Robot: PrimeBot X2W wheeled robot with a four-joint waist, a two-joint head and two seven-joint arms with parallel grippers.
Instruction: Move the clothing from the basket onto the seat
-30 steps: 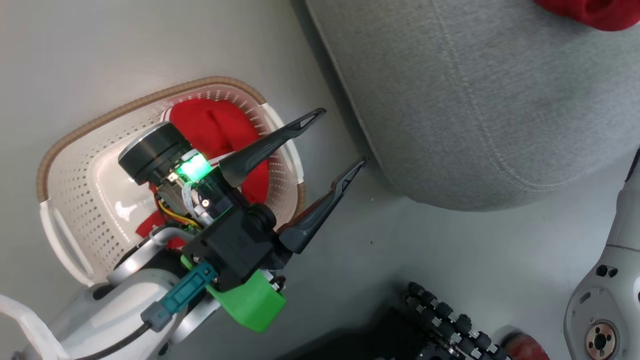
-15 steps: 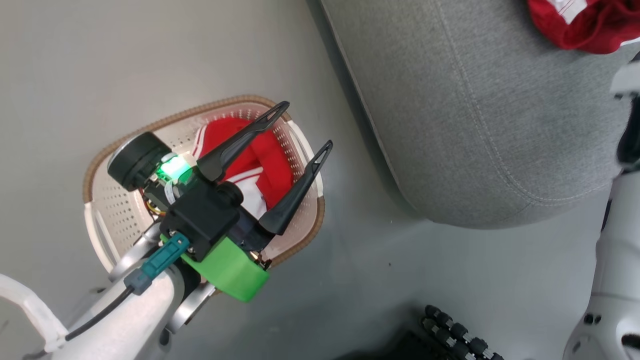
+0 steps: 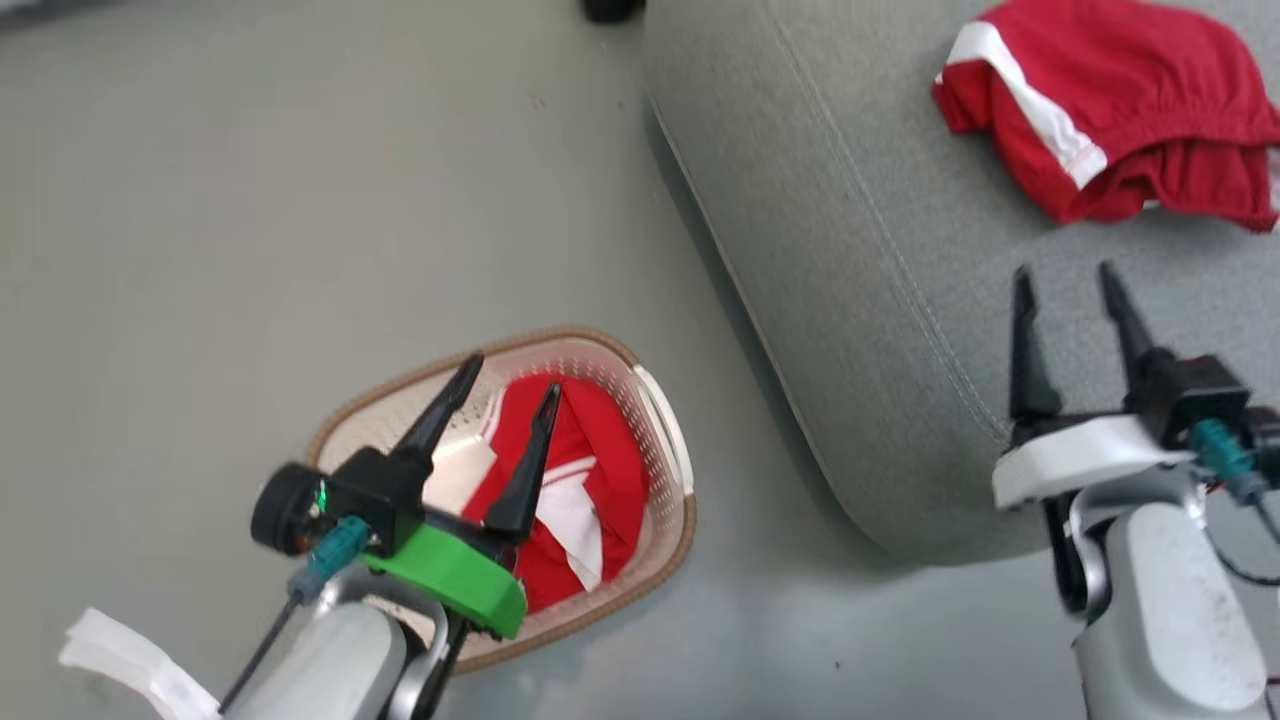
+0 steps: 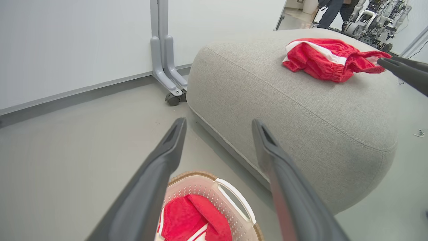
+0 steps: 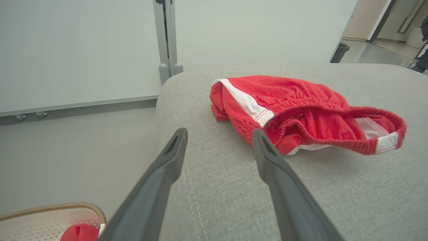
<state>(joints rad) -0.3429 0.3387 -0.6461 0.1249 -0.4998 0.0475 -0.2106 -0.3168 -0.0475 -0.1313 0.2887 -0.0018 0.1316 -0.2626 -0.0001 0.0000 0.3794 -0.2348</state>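
Brightness: bright, even and diffuse in all three views.
Shadows: a soft dark band lies on the pale grey smooth floor along the large grey woven-fabric seat; a fainter one lies under the small cream-white perforated plastic basket.
Glare: pale sheen on the basket's inner bottom.
Focus: the dark two-fingered left gripper and right gripper look soft-edged near the lens.
Distortion: wide-angle stretch at the wrist views' edges.

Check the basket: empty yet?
Not empty. One red garment with white stripes lies inside the basket; a second garment lies on the seat.
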